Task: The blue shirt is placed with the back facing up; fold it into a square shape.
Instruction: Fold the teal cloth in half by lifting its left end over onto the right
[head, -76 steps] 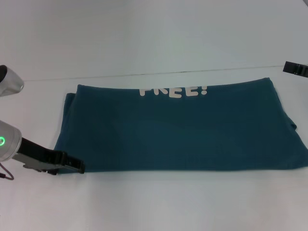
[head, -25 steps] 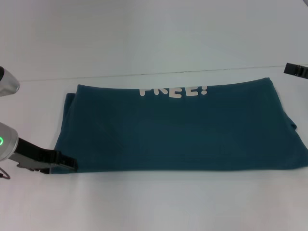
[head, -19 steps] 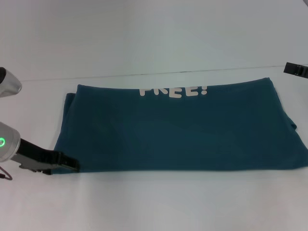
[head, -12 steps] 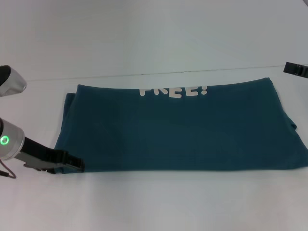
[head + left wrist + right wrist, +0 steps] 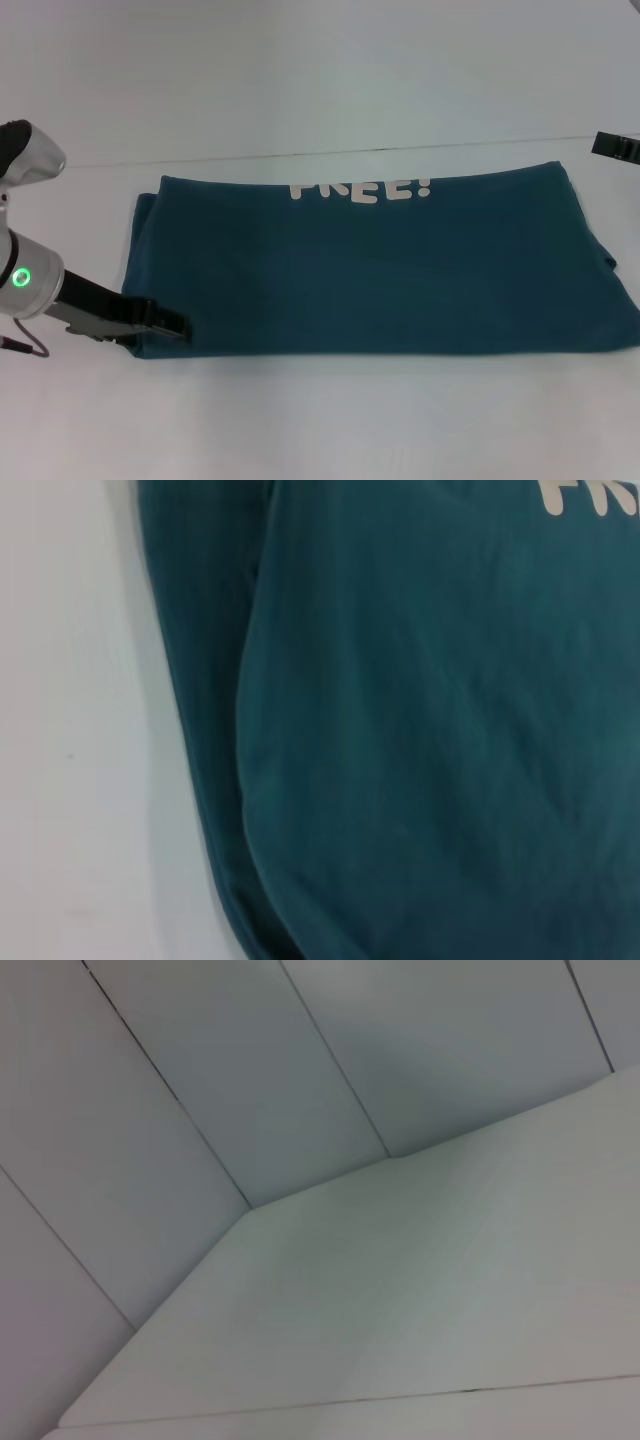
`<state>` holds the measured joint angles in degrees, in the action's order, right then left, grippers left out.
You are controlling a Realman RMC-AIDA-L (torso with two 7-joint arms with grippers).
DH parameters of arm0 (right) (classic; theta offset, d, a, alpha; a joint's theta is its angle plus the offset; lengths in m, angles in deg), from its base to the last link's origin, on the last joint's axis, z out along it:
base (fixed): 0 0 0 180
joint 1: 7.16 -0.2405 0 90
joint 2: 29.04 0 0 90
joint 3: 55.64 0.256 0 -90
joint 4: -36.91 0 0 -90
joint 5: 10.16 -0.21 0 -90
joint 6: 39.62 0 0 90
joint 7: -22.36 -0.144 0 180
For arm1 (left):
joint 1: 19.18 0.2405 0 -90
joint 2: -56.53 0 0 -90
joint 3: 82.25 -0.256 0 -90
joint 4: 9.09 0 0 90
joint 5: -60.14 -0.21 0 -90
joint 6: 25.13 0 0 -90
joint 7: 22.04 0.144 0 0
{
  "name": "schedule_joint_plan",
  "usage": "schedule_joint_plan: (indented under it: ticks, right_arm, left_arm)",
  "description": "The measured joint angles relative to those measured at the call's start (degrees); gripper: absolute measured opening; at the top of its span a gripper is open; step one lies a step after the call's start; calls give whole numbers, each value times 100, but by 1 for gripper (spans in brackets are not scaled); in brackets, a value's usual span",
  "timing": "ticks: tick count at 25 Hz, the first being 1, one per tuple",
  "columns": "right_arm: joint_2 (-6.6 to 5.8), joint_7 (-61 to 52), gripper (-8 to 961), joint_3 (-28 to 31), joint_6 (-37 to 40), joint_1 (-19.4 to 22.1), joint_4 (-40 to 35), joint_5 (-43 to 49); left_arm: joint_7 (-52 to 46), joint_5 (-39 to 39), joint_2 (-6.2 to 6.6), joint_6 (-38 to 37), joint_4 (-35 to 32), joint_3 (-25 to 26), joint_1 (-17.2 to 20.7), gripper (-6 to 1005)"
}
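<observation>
You get soft, even overhead light, no glare on the white bench [image 5: 330, 430], faint shadow under the left end effector [image 5: 170, 325], slight blur in your left wrist view

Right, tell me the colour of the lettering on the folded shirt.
White, on the dark teal-blue cotton shirt; the lettering shows best in the head view.

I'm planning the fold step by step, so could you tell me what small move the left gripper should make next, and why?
Probably close on the cloth. The left gripper sits at the near left corner of the blue shirt, which lies as a wide band, not yet a square. The right gripper is off the shirt at the far right.
</observation>
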<state>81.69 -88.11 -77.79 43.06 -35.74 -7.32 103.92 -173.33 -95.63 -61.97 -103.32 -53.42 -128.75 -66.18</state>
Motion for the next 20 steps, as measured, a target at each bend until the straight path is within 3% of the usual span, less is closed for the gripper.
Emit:
schedule_joint_plan:
  ticks: [20]
  right_arm:
    - [0,0,904,0,-39,-37,12,0]
  left_arm:
    - [-78,-268,83,-13,-188,43,197,877]
